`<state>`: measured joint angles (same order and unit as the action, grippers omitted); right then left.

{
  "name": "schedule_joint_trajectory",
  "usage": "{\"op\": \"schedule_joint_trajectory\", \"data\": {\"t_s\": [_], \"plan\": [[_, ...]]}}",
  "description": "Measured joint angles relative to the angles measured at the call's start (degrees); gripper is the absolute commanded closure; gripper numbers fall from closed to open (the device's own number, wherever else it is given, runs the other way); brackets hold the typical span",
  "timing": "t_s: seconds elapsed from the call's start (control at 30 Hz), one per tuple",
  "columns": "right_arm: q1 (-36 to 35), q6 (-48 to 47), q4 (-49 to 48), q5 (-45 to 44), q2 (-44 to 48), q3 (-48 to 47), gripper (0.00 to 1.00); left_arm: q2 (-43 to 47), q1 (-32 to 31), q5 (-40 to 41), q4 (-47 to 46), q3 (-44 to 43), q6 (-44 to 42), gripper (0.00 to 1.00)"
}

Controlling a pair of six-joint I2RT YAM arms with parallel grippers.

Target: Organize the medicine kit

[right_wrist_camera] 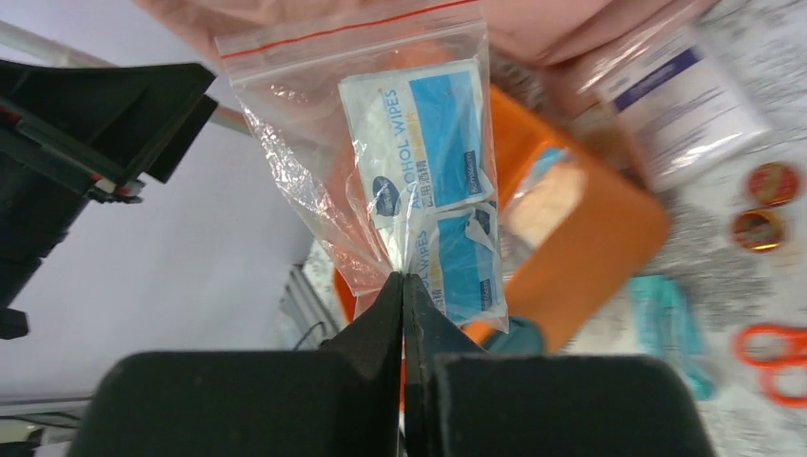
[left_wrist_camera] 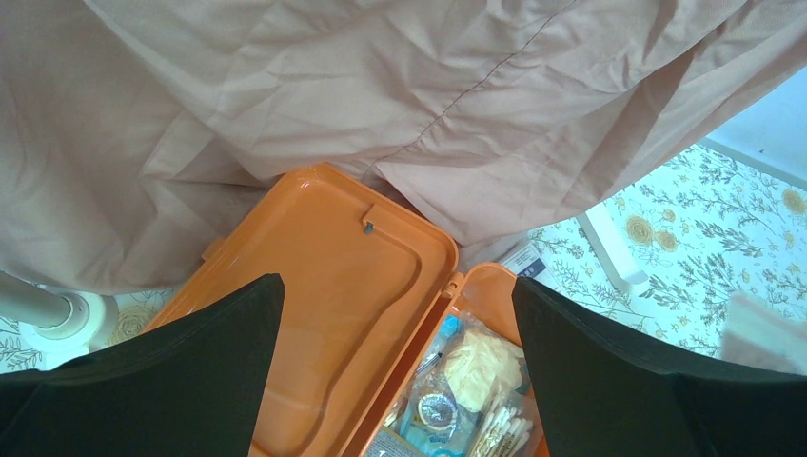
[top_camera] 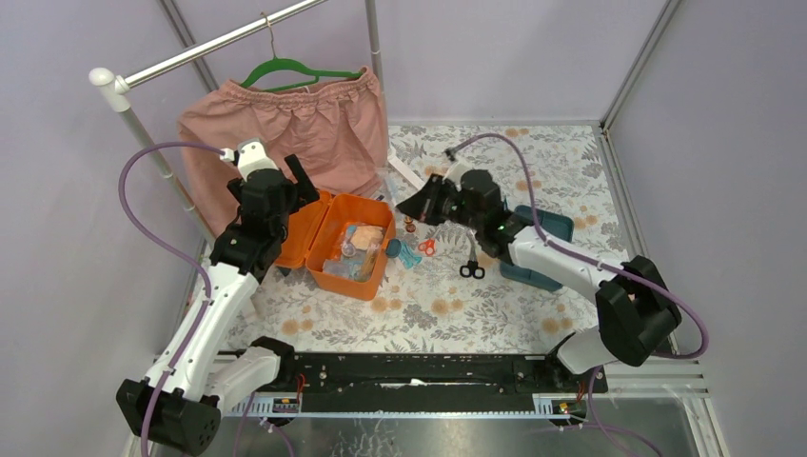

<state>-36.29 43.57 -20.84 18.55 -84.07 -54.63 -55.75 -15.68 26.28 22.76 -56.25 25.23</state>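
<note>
The medicine kit's orange box (top_camera: 371,278) lies open, its lid (top_camera: 303,231) flat to the left. Inside are bagged supplies (left_wrist_camera: 473,379): cotton swabs, a pale glove and packets. The dark teal insert tray (top_camera: 552,228) sits on the table to the right, partly under my right arm. My left gripper (left_wrist_camera: 395,286) is open and holds nothing; it hovers over the lid and hinge (top_camera: 295,186). My right gripper (right_wrist_camera: 403,278) is shut on a clear zip bag of alcohol wipes (right_wrist_camera: 419,162), held in the air just right of the box (top_camera: 407,205).
A pink garment (top_camera: 285,133) on a green hanger drapes behind the box from a metal rack. Black scissors (top_camera: 471,269), orange scissors (top_camera: 426,247), a teal item (top_camera: 406,254), small round tins (right_wrist_camera: 766,205) and a white packet (right_wrist_camera: 680,95) lie on the floral cloth.
</note>
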Motion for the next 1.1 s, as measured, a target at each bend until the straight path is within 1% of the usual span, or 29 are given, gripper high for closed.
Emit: {"op": "schedule_joint_trajectory", "data": {"t_s": [0.17, 0.23, 0.27, 0.37, 0.43, 0.53, 0.57, 0.77, 0.87, 1.0, 1.1], "plan": [[-9.51, 7.32, -4.26, -6.60, -1.95, 0.28, 1.00, 0.00, 0.00, 0.00, 0.00, 0.00, 0.00, 0.01], [-12.33, 9.46, -5.92, -8.76, -2.86, 0.55, 1.00, 0.00, 0.02, 0.00, 0.00, 0.00, 0.00, 0.01], [-13.38, 10.25, -6.23, -9.66, -3.32, 0.57, 0.98, 0.00, 0.02, -0.02, 0.00, 0.00, 0.00, 0.01], [-15.34, 12.00, -7.65, -11.58, -5.44, 0.50, 0.83, 0.00, 0.02, -0.09, 0.00, 0.00, 0.02, 0.01], [-15.96, 12.76, -8.11, -11.67, -7.32, 0.22, 0.75, 0.00, 0.02, -0.26, 0.00, 0.00, 0.02, 0.01], [-16.35, 13.05, -8.07, -11.56, -10.69, -1.03, 0.69, 0.00, 0.02, -0.37, 0.00, 0.00, 0.02, 0.01], [-16.39, 13.07, -7.98, -11.56, -11.32, -1.33, 0.69, 0.00, 0.04, -0.37, 0.00, 0.00, 0.02, 0.01], [-16.48, 11.91, -7.67, -11.58, -12.20, -2.58, 0.67, 0.00, 0.04, -0.37, 0.00, 0.00, 0.02, 0.01], [-16.48, 10.08, -7.56, -11.80, -12.13, -3.02, 0.63, 0.00, 0.04, -0.37, 0.00, 0.00, 0.04, 0.01], [-16.48, 3.80, -3.06, -13.64, -10.71, -4.13, 0.57, 0.00, 0.04, -0.37, 0.00, 0.00, 0.02, 0.01], [-16.37, -2.40, 1.27, -16.55, -7.85, -5.29, 0.50, 0.00, 0.04, -0.37, 0.00, 0.00, 0.04, 0.01]]}}
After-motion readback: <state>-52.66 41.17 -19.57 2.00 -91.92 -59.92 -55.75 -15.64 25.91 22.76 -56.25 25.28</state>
